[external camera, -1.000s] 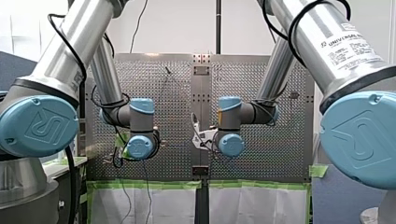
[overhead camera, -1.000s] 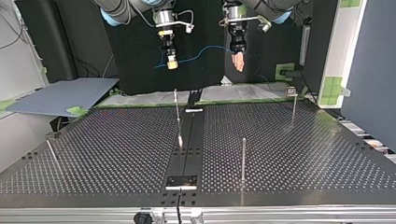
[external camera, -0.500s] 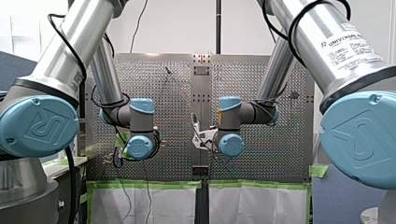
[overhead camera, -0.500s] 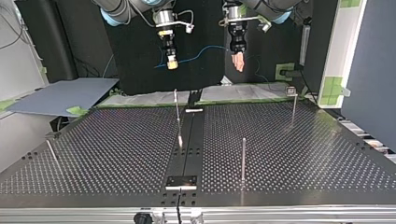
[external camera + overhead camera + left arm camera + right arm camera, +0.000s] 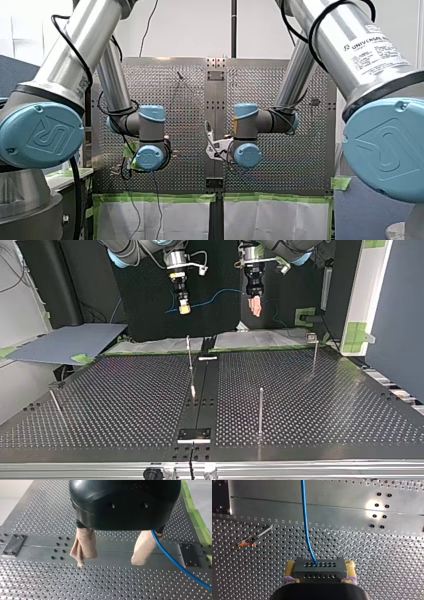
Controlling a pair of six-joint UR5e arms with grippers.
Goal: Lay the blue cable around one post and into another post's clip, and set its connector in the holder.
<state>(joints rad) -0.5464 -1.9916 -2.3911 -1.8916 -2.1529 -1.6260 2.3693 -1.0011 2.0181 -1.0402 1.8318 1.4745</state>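
One label (image 5: 372,47) reads "UNIVERSAL ROBOTS"; right end effector (image 5: 320,568) clamps connector (image 5: 318,573), left one (image 5: 111,555) gapes.

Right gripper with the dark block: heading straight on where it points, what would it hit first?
Probably the perforated table: the right gripper points at it, its held connector leading. The orange-tipped post lies off to one side.

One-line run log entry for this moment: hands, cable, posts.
right hand: shut on connector | left hand: open, blue cable beside it | posts: no cable yet
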